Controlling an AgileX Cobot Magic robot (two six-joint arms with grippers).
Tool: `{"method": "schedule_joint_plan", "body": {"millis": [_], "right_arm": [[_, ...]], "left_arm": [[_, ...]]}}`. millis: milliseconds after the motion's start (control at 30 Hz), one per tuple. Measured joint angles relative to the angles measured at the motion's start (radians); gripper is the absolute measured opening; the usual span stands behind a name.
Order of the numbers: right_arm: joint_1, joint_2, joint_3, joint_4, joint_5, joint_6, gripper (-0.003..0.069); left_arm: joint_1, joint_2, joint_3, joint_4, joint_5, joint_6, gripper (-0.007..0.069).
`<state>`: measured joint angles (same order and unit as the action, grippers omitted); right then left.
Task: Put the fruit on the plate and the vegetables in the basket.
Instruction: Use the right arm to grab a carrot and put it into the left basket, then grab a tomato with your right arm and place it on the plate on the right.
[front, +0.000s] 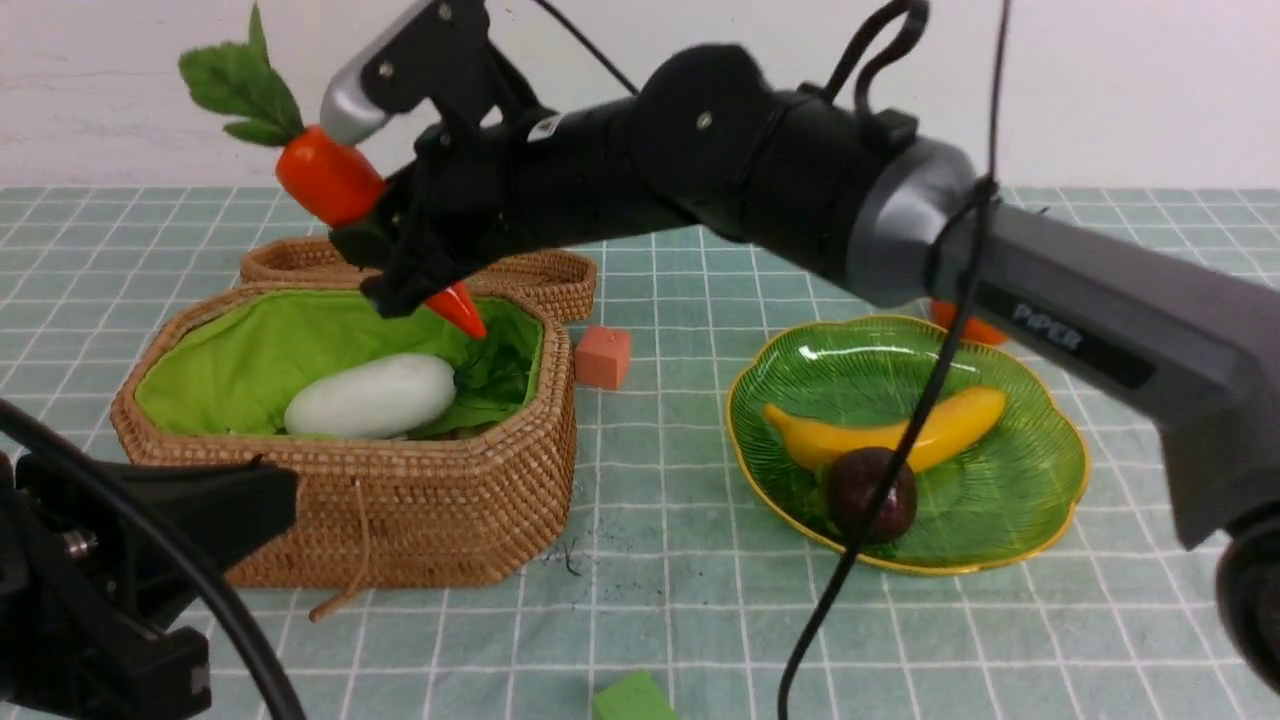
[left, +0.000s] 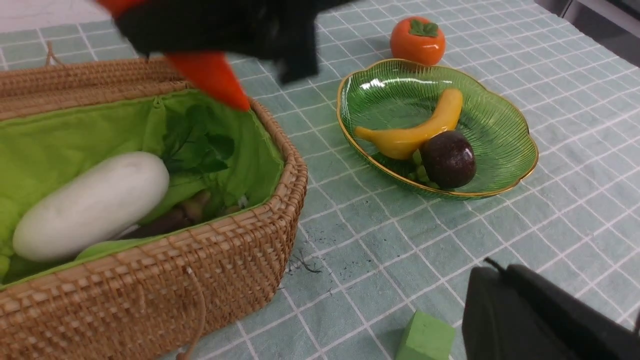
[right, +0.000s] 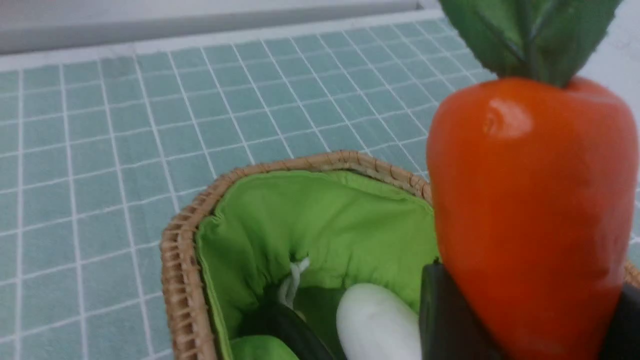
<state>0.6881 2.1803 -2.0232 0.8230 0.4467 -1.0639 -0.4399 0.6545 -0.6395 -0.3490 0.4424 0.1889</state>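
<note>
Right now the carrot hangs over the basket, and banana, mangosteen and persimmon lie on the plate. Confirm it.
Wrong: the persimmon stands on the tablecloth beside the plate, not on it, as the left wrist view shows. The rest holds.

carrot (front: 328, 178) tilted in air over basket (front: 450, 520), left; white radish (front: 370, 397) inside. banana (front: 970, 415), mangosteen (front: 850, 490) on green plate (front: 1030, 475), right; persimmon (left: 417, 42) just beyond plate.

I've got an orange carrot (front: 328, 180), green-leafed; tan woven basket (front: 450, 520) lined bright green; white radish (front: 370, 397); ribbed green plate (front: 1040, 480), yellow rim; pale teal cloth (front: 680, 560) gridded white.
</note>
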Motion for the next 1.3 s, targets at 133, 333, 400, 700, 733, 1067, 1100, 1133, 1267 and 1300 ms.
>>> {"method": "schedule_joint_plan", "body": {"millis": [133, 333, 400, 700, 733, 1067, 1100, 1133, 1267, 1300], "right_arm": [[0.001, 0.027, 0.003, 0.002, -0.017, -0.005, 0.0372], [-0.004, 0.005, 0.003, -0.003, 0.010, -0.005, 0.0658], [-0.022, -0.038, 0.004, -0.033, 0.083, 0.024, 0.0666], [-0.351, -0.284, -0.009, -0.478, 0.426, 0.585, 0.0328], [-0.398, -0.285, -0.009, -0.533, 0.455, 0.657, 0.0291], [-0.804, -0.015, -0.005, -0.444, 0.489, 0.920, 0.0387], [-0.813, 0.010, -0.005, -0.416, 0.472, 0.907, 0.0419], [-0.823, 0.038, -0.005, -0.380, 0.447, 0.892, 0.0458], [-0.837, 0.123, -0.005, -0.239, 0.332, 0.825, 0.0563], [-0.837, 0.123, -0.005, -0.239, 0.332, 0.821, 0.0566]], "left_arm": [[0.000, 0.000, 0.000, 0.001, 0.000, -0.003, -0.0013], [0.000, 0.000, 0.000, 0.001, 0.000, -0.003, -0.0013], [0.000, 0.000, 0.000, 0.001, 0.000, -0.003, -0.0013], [0.000, 0.000, 0.000, -0.125, -0.017, 0.124, -0.0013], [0.000, 0.000, 0.000, -0.155, -0.025, 0.148, -0.0013], [0.000, 0.000, 0.000, -0.435, -0.115, 0.439, -0.0010], [0.000, 0.000, 0.000, -0.445, -0.121, 0.459, -0.0010], [0.000, 0.000, 0.000, -0.459, -0.129, 0.483, -0.0010], [0.000, 0.000, 0.000, -0.499, -0.160, 0.530, -0.0008], [0.000, 0.000, 0.000, -0.501, -0.161, 0.531, -0.0008]]}}
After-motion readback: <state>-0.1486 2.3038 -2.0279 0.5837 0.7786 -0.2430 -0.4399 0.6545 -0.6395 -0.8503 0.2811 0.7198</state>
